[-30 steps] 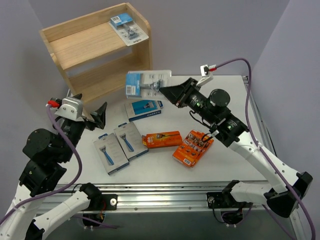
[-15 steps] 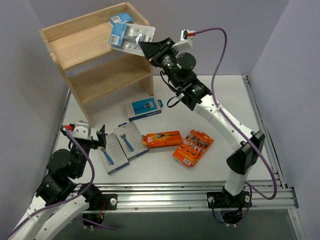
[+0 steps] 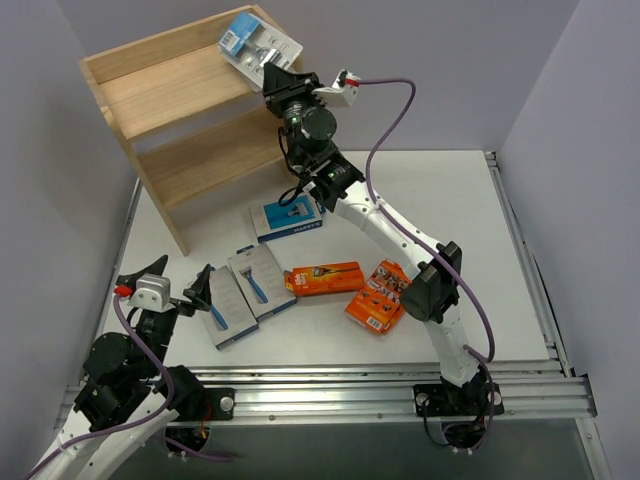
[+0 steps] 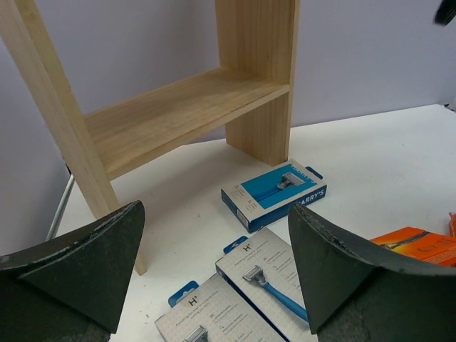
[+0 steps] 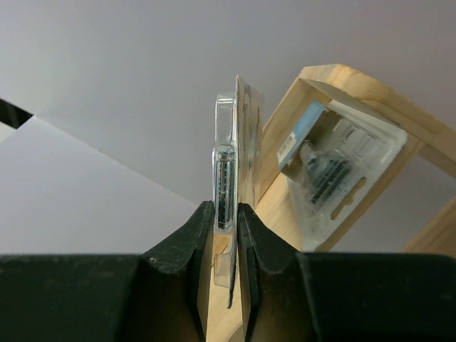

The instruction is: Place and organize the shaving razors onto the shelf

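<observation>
Jaws of the left gripper are gaping at the near left, facing grey-and-blue razor packs lying flat. Farther back, the right gripper is clamping the clear blister pack edge-on, long axis pointing away from the fingers, over the shelf's top right corner, beside another blister pack.

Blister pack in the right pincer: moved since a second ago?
Yes. The blister pack, in the right pincer, rose up-left from beside the shelf's lower tier to its top.

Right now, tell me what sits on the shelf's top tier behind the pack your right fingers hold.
A second clear blister pack lies in the shelf corner. The held pack hides the tier's strip directly behind it.
</observation>
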